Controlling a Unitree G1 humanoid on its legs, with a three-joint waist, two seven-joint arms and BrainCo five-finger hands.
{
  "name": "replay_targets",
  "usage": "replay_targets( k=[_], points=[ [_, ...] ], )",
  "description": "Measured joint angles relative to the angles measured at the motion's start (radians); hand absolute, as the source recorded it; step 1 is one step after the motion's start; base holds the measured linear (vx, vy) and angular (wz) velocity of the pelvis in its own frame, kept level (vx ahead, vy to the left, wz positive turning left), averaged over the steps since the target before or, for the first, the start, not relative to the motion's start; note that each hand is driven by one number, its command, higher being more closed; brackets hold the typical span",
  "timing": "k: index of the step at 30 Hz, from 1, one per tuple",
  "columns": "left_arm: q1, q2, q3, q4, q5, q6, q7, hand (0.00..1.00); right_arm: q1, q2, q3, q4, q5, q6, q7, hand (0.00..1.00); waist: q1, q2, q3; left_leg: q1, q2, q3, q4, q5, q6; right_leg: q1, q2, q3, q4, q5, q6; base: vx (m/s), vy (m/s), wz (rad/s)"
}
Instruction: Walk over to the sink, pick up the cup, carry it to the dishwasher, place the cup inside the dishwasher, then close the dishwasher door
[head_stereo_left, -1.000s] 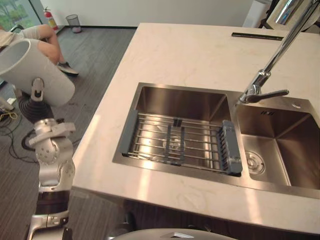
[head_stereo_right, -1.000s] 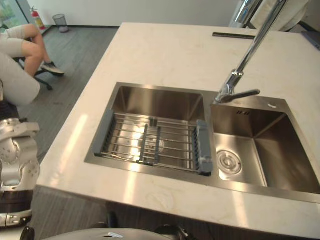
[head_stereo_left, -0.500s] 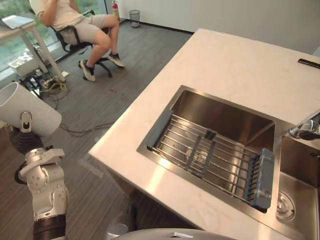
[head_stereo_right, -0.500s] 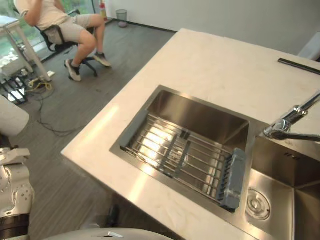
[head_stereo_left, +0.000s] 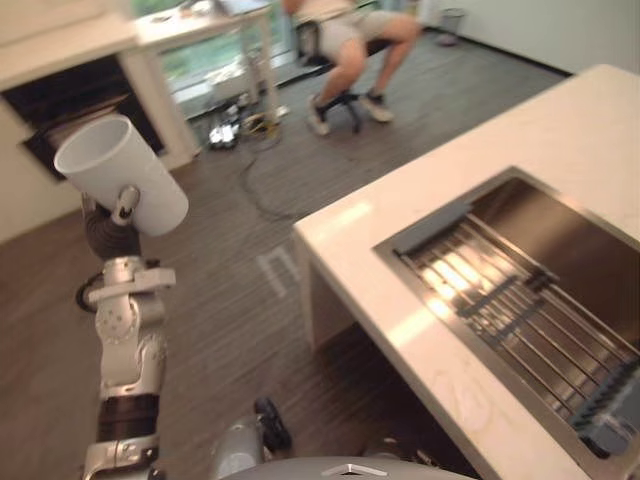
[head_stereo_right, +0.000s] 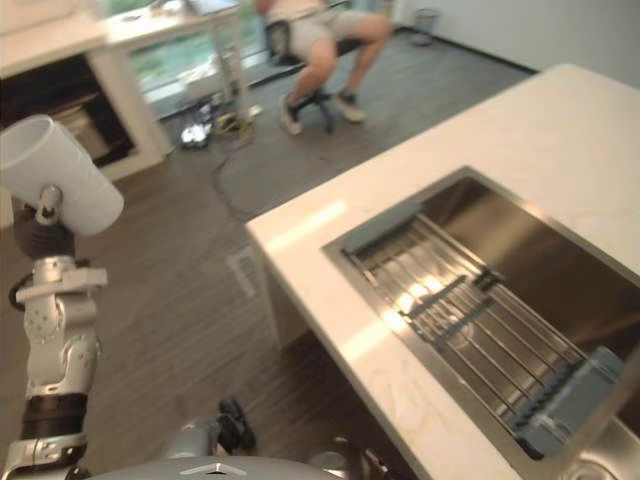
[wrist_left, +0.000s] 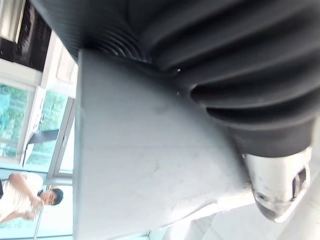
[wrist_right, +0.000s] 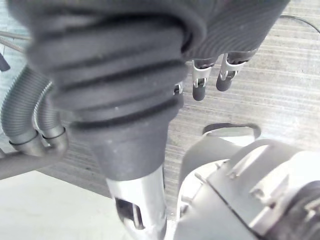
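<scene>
Left eye view: cup (head_stereo_left: 120, 172) in hand (head_stereo_left: 112, 230)

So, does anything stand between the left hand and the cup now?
Nothing visible does. The left hand holds the cup, tilted, above the floor, apart from the counter.

Upper left, the left hand (head_stereo_right: 42, 232) grips a white cup (head_stereo_right: 60, 172) — sink (head_stereo_right: 545, 240) with wire rack (head_stereo_right: 480, 335) lower right.
</scene>
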Motion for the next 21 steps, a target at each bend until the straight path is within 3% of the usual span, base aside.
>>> replay_targets(
  k=[1,2,3,4,5,6,7,8,9,10,12,15,18,19,21],
  points=[
    [0.013,0.002,-0.013,-0.002,-0.005,0.015,-0.002,1.0,0.017,-0.012,0.014,-0.01,0.0,0.013,0.001,0.0,0.002,-0.009,-0.001,0.056,0.053,0.045,0.076,-0.034,-0.042,0.011,-0.032,-0.014,-0.007,0.011,0.003,-0.19,0.041,0.73],
    [0.015,0.001,-0.04,-0.015,-0.007,0.041,-0.012,1.0,0.041,-0.03,0.047,-0.022,-0.001,0.035,0.003,0.0,-0.007,-0.01,-0.004,0.118,0.105,0.061,0.125,-0.045,-0.115,0.015,-0.068,-0.044,-0.015,0.022,-0.001,-0.2,0.062,1.03],
    [0.015,0.0,-0.059,-0.037,-0.011,0.062,-0.025,1.0,0.056,-0.054,0.056,-0.021,-0.003,0.049,0.01,0.0,-0.01,0.015,-0.018,0.155,0.135,0.052,0.112,-0.02,-0.141,0.01,-0.081,-0.066,-0.017,0.038,0.011,-0.17,0.172,1.12],
    [0.016,-0.002,-0.078,-0.069,-0.014,0.093,-0.044,1.0,0.074,-0.084,0.045,-0.019,-0.009,0.069,0.022,0.0,-0.009,0.071,-0.046,0.214,0.144,0.04,0.04,0.106,-0.142,-0.003,-0.083,-0.085,-0.025,0.065,0.021,-0.15,0.265,1.1],
    [0.011,0.003,-0.079,-0.097,-0.014,0.131,-0.058,1.0,0.071,-0.112,0.038,-0.017,-0.032,0.077,0.043,0.0,-0.026,0.105,-0.059,0.22,0.113,0.026,-0.036,0.078,-0.17,-0.008,-0.07,-0.096,-0.051,0.103,0.034,-0.17,0.303,1.01],
    [0.014,0.009,-0.079,-0.105,-0.014,0.15,-0.064,1.0,0.065,-0.108,0.037,-0.016,-0.059,0.079,0.051,0.0,-0.033,0.107,-0.062,0.218,0.101,0.02,-0.062,0.078,-0.17,-0.001,-0.053,-0.087,-0.084,0.117,0.034,-0.27,0.264,1.1],
    [0.029,0.014,-0.089,-0.113,-0.015,0.189,-0.079,1.0,0.067,-0.089,0.038,-0.015,-0.103,0.078,0.059,0.0,-0.038,0.085,-0.07,0.226,0.045,-0.004,-0.169,0.089,-0.184,0.013,-0.002,-0.072,-0.193,0.15,0.031,-0.25,0.15,1.0],
    [0.039,0.019,-0.107,-0.124,-0.014,0.205,-0.096,1.0,0.073,-0.067,0.036,-0.008,-0.122,0.075,0.059,0.0,-0.038,0.078,-0.086,0.224,0.026,-0.004,-0.195,0.052,-0.22,0.03,0.018,-0.089,-0.264,0.209,0.027,-0.21,0.168,1.24],
    [0.058,0.019,-0.143,-0.148,-0.014,0.221,-0.119,1.0,0.074,-0.068,0.024,-0.013,-0.134,0.071,0.055,0.0,-0.037,0.093,-0.089,0.232,0.011,0.035,-0.257,0.006,-0.263,0.057,0.036,-0.142,-0.284,0.245,0.034,-0.1,0.198,1.12],
    [0.068,0.02,-0.165,-0.158,-0.015,0.227,-0.131,1.0,0.077,-0.071,0.024,-0.02,-0.136,0.071,0.053,0.0,-0.042,0.107,-0.093,0.236,0.0,0.046,-0.309,-0.005,-0.276,0.062,0.042,-0.163,-0.279,0.25,0.041,-0.11,0.246,1.28],
    [0.11,0.02,-0.233,-0.157,-0.015,0.244,-0.164,1.0,0.07,-0.056,0.026,-0.028,-0.134,0.062,0.031,0.0,-0.028,0.082,-0.078,0.24,-0.064,0.03,-0.445,0.01,-0.304,0.069,0.022,-0.228,-0.254,0.272,0.063,-0.13,0.2,0.99],
    [0.167,0.02,-0.246,-0.153,-0.016,0.257,-0.174,1.0,0.054,-0.047,0.026,-0.027,-0.125,0.061,0.015,0.0,-0.007,0.058,-0.067,0.236,-0.126,-0.016,-0.539,0.056,-0.288,0.075,0.003,-0.218,-0.269,0.299,0.065,-0.13,0.152,0.55],
    [0.178,0.003,-0.255,-0.147,-0.034,0.257,-0.174,1.0,0.052,-0.048,0.008,-0.026,-0.119,0.064,0.014,0.0,0.009,0.067,-0.063,0.227,-0.172,-0.069,-0.6,0.085,-0.275,0.074,-0.012,-0.149,-0.269,0.316,0.057,-0.1,0.1,0.71],
    [0.182,-0.002,-0.293,-0.119,-0.052,0.257,-0.183,1.0,0.06,-0.042,-0.021,-0.027,-0.097,0.064,0.015,0.0,-0.004,0.076,-0.064,0.212,-0.19,-0.151,-0.607,0.092,-0.262,0.072,-0.019,0.029,-0.231,0.332,0.011,-0.07,0.079,1.23],
    [0.183,-0.008,-0.324,-0.09,-0.069,0.256,-0.204,1.0,0.07,-0.031,-0.034,-0.027,-0.068,0.061,0.016,0.0,-0.016,0.085,-0.065,0.204,-0.194,-0.231,-0.6,0.095,-0.243,0.057,-0.016,0.169,-0.17,0.332,-0.054,-0.01,0.034,1.58]
  ],
)
